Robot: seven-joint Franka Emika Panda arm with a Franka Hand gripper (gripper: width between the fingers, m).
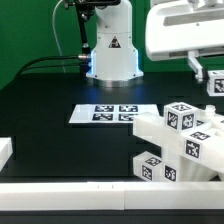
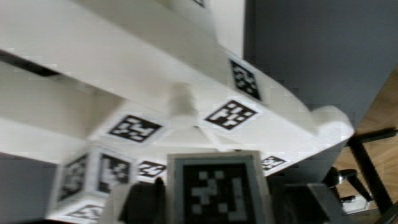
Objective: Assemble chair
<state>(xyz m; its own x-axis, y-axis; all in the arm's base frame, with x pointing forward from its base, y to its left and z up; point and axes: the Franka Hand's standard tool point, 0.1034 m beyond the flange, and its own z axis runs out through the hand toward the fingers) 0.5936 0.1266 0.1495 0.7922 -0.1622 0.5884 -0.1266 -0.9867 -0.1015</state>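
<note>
The partly built chair (image 1: 182,138) stands at the exterior view's lower right: white tagged panels, blocks and legs joined together. In the wrist view it fills the frame below the hand (image 2: 169,95), with an X-braced panel and several tags showing. My gripper (image 1: 200,66) hangs above and beyond the chair at the exterior view's upper right. It is shut on a white tagged chair part (image 1: 214,83). In the wrist view that part (image 2: 215,188) sits between the two dark fingers (image 2: 157,195) of the gripper (image 2: 228,205).
The marker board (image 1: 112,114) lies flat mid-table in front of the robot base (image 1: 110,55). A plain white edge block (image 1: 5,150) stands at the left edge and a long one (image 1: 60,190) runs along the front.
</note>
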